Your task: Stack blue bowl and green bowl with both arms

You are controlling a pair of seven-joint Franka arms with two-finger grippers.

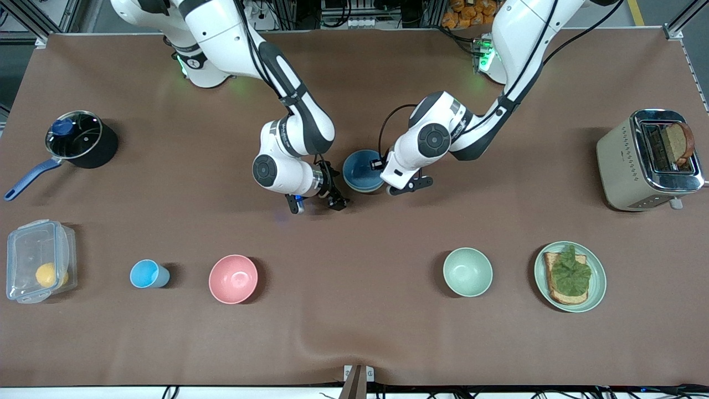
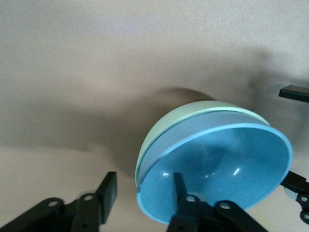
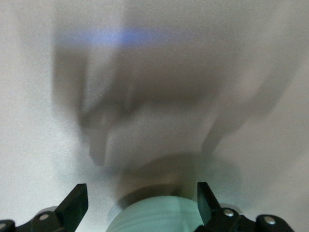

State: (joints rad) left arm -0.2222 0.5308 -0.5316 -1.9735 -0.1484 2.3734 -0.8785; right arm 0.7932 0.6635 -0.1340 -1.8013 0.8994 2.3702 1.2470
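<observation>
Your right gripper [image 1: 317, 203] hangs low over bare brown tablecloth [image 1: 354, 332] with its fingers spread wide and nothing between them, just beside the stacked bowls. The round matte blue bowl [image 1: 361, 170] sits nested in the dull sage green bowl [image 2: 193, 111] at mid-table. Your left gripper [image 1: 409, 185] is at the blue bowl's rim, fingers parted around its wall, one finger [image 2: 179, 186] inside.
</observation>
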